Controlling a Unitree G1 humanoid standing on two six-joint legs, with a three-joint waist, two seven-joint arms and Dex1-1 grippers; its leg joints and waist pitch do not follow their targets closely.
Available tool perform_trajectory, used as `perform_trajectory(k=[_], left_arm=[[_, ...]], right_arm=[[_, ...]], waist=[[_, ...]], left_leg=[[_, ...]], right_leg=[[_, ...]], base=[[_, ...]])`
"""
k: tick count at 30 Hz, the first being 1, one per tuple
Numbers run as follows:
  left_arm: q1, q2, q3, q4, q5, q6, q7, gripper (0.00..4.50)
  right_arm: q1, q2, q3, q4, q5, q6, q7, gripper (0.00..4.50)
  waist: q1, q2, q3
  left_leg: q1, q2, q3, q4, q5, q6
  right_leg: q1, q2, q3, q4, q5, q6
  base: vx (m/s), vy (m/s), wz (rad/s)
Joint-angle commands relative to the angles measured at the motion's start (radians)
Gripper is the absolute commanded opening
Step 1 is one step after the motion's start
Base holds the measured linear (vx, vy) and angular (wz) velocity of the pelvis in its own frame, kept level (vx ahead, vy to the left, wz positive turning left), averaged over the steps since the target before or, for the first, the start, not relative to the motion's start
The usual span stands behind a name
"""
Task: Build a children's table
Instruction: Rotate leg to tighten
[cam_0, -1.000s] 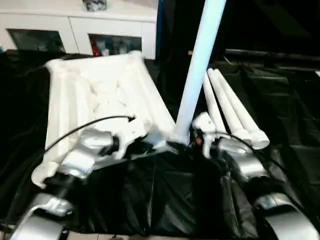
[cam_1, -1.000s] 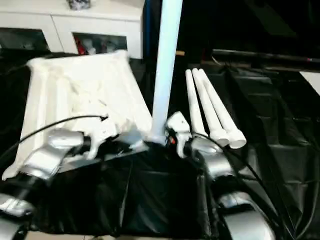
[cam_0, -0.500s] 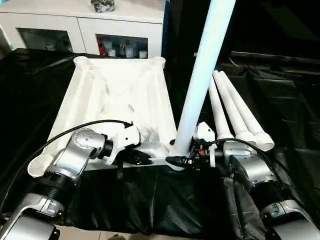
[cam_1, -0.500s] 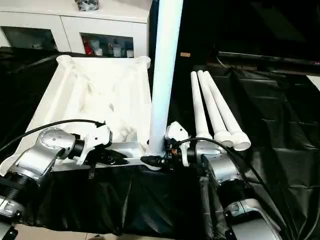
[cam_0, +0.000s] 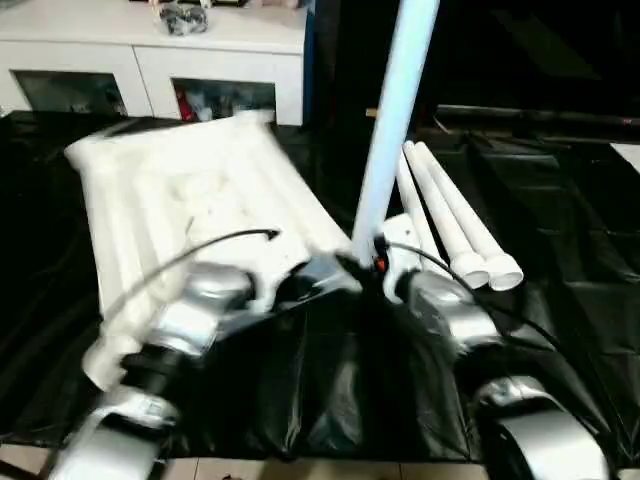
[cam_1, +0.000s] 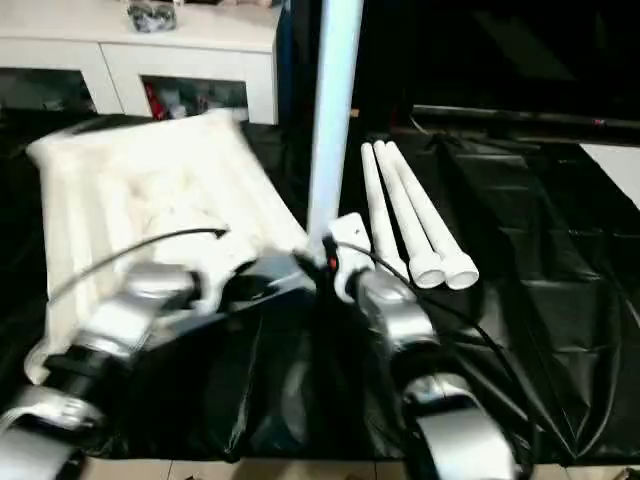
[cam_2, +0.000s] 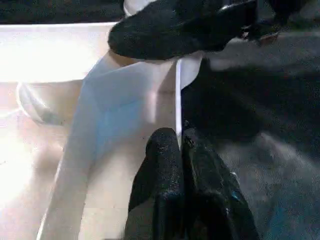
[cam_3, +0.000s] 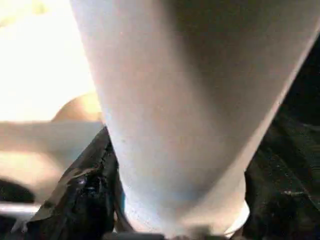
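Leg standing in the near corner socket, both grippers at its foot

The upright leg (cam_0: 392, 110) stands with its thick end in the tabletop (cam_0: 190, 200)'s near corner, between the fingers of the right gripper (cam_0: 362, 262), which clasp its base; in the right wrist view the leg (cam_3: 190, 100) rises straight out from between those fingers. Just beside them, the left gripper (cam_2: 181, 142) is clenched, its fingers (cam_2: 162, 150) pinching the tabletop's thin edge (cam_2: 177, 95). Half a second ago the tabletop lay square to the robot; now it sits skewed, far end swung leftward, though the head has also shifted. I judge the slab was dragged while the leg was being seated, so 1 leg is nearly in. 3 spare legs (cam_0: 450, 215) lie on the black sheet (cam_0: 570, 250) beyond the right fingers. No brand, label or writing is legible.
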Motion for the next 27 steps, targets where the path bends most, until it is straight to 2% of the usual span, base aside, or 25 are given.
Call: perform_trajectory(k=[1,2,3,4,6,8,9,11,13,15,16,17,18,19,20,22,24,25,27], left_arm=[[-0.010,-0.062,-0.053,-0.052,-0.007,-0.012,0.010,0.00],[-0.009,-0.061,-0.056,-0.050,-0.005,-0.014,0.008,0.00],[-0.008,-0.059,-0.058,-0.048,-0.001,-0.017,0.007,0.00],[-0.009,-0.050,-0.057,-0.042,0.002,-0.026,0.000,0.00],[-0.010,-0.035,-0.053,-0.036,0.002,-0.039,-0.013,0.00],[-0.007,-0.012,-0.053,-0.037,-0.004,-0.060,-0.042,0.00],[-0.006,-0.006,-0.053,-0.038,-0.007,-0.063,-0.049,0.00],[0.001,0.022,-0.054,-0.043,-0.017,-0.075,-0.086,0.00],[0.008,0.067,-0.056,-0.037,-0.027,-0.120,-0.158,0.00],[0.010,0.076,-0.056,-0.034,-0.031,-0.127,-0.174,0.00],[0.012,0.095,-0.057,-0.029,-0.041,-0.148,-0.216,0.00],[0.012,0.099,-0.057,-0.028,-0.043,-0.151,-0.225,0.00],[0.011,0.116,-0.055,-0.022,-0.052,-0.163,-0.261,0.00],[0.010,0.123,-0.055,-0.018,-0.057,-0.168,-0.279,0.00],[0.010,0.123,-0.055,-0.018,-0.057,-0.169,-0.281,0.00],[0.001,0.145,-0.053,0.007,-0.072,-0.186,-0.340,0.00],[-0.005,0.156,-0.055,0.021,-0.074,-0.193,-0.364,0.00],[-0.007,0.161,-0.058,0.027,-0.075,-0.197,-0.373,0.00],[-0.016,0.169,-0.062,0.046,-0.071,-0.208,-0.382,0.00]], right_arm=[[-0.001,0.083,0.061,0.065,-0.048,-0.001,-0.015,2.74],[-0.006,0.087,0.057,0.069,-0.044,-0.012,-0.003,2.74],[-0.013,0.091,0.048,0.079,-0.037,-0.020,0.004,3.30],[-0.018,0.090,0.034,0.081,-0.020,-0.024,0.035,3.44],[-0.019,0.080,0.032,0.074,-0.017,-0.031,0.064,3.44],[-0.020,0.060,0.040,0.069,-0.025,-0.054,0.102,3.70],[-0.018,0.055,0.041,0.066,-0.023,-0.059,0.115,3.70],[-0.007,0.029,0.052,0.047,-0.012,-0.078,0.186,3.70],[0.028,-0.025,0.083,-0.008,0.002,-0.095,0.338,3.70],[0.035,-0.036,0.087,-0.018,0.005,-0.101,0.378,3.70],[0.060,-0.060,0.100,-0.061,0.029,-0.095,0.484,3.70],[0.065,-0.065,0.105,-0.072,0.032,-0.092,0.505,3.70],[0.091,-0.093,0.131,-0.120,0.042,-0.081,0.594,3.70],[0.103,-0.107,0.146,-0.143,0.046,-0.073,0.635,3.70],[0.104,-0.109,0.148,-0.146,0.046,-0.072,0.640,3.70],[0.141,-0.158,0.199,-0.220,0.054,-0.037,0.768,3.70],[0.152,-0.177,0.220,-0.243,0.050,-0.031,0.806,3.70],[0.155,-0.183,0.227,-0.250,0.047,-0.030,0.821,3.46],[0.160,-0.193,0.239,-0.261,0.043,-0.026,0.850,3.38]], waist=[[0.001,0.007,-0.046],[0.001,0.009,-0.047],[0.001,0.008,-0.048],[0.001,0.008,-0.049],[0.002,0.011,-0.049],[0.002,0.011,-0.052],[0.002,0.011,-0.052],[0.003,0.010,-0.058],[0.006,0.012,-0.057],[0.006,0.011,-0.058],[0.007,0.015,-0.061],[0.009,0.018,-0.064],[0.008,0.016,-0.063],[0.013,0.017,-0.065],[0.013,0.017,-0.065],[0.021,0.020,-0.063],[0.028,0.017,-0.061],[0.033,0.017,-0.060],[0.036,0.016,-0.056]], left_leg=[[-0.002,0.020,-0.010,-0.072,-0.300,0.011],[-0.005,0.021,-0.010,-0.074,-0.293,0.013],[-0.006,0.021,-0.010,-0.074,-0.289,0.015],[-0.007,0.022,-0.009,-0.074,-0.282,0.018],[-0.008,0.023,-0.008,-0.074,-0.267,0.022],[-0.012,0.025,-0.007,-0.074,-0.251,0.024],[-0.012,0.025,-0.007,-0.074,-0.251,0.024],[-0.016,0.025,-0.005,-0.069,-0.207,0.037],[-0.015,0.025,-0.001,-0.066,-0.188,0.057],[-0.017,0.025,-0.001,-0.065,-0.178,0.063],[-0.019,0.027,-0.002,-0.064,-0.141,0.071],[-0.015,0.029,-0.001,-0.061,-0.132,0.078],[-0.016,0.029,-0.001,-0.063,-0.125,0.083],[-0.013,0.032,0.002,-0.059,-0.100,0.097],[-0.013,0.032,0.002,-0.059,-0.100,0.097],[-0.016,0.031,0.004,-0.056,-0.099,0.106],[-0.016,0.032,0.004,-0.059,-0.131,0.097],[-0.013,0.032,0.004,-0.061,-0.155,0.083],[-0.009,0.032,0.005,-0.063,-0.188,0.065]], right_leg=[[0.031,-0.074,0.051,-0.111,-0.489,-0.099],[0.033,-0.073,0.051,-0.108,-0.473,-0.102],[0.033,-0.073,0.052,-0.108,-0.466,-0.103],[0.035,-0.073,0.053,-0.104,-0.443,-0.110],[0.035,-0.072,0.056,-0.100,-0.397,-0.126],[0.039,-0.072,0.057,-0.092,-0.340,-0.148],[0.039,-0.072,0.057,-0.092,-0.340,-0.148],[0.046,-0.072,0.059,-0.079,-0.251,-0.178],[0.046,-0.070,0.059,-0.078,-0.209,-0.193],[0.048,-0.069,0.059,-0.075,-0.190,-0.196],[0.051,-0.068,0.059,-0.066,-0.123,-0.215],[0.050,-0.068,0.060,-0.060,-0.081,-0.231],[0.051,-0.066,0.059,-0.060,-0.062,-0.238],[0.050,-0.065,0.059,-0.052,-0.002,-0.260],[0.050,-0.065,0.059,-0.052,-0.002,-0.260],[0.053,-0.062,0.056,-0.050,0.015,-0.269],[0.053,-0.066,0.056,-0.056,-0.042,-0.257],[0.051,-0.068,0.057,-0.061,-0.091,-0.246],[0.048,-0.071,0.059,-0.071,-0.169,-0.227]], base=[[0.000,0.000,0.00],[0.000,0.000,0.00],[0.000,0.000,0.00],[0.000,0.000,0.00],[0.000,0.000,0.00],[0.000,0.000,0.00],[0.000,0.000,0.00],[0.000,0.000,0.00],[0.000,0.000,0.00],[0.000,0.000,0.00],[0.000,0.000,0.00],[0.000,0.000,0.00],[0.000,0.000,0.00],[0.000,0.000,0.00],[0.000,0.000,0.00],[0.000,0.000,0.00],[0.000,0.000,0.00],[0.000,0.000,0.00],[0.000,0.000,0.00]])
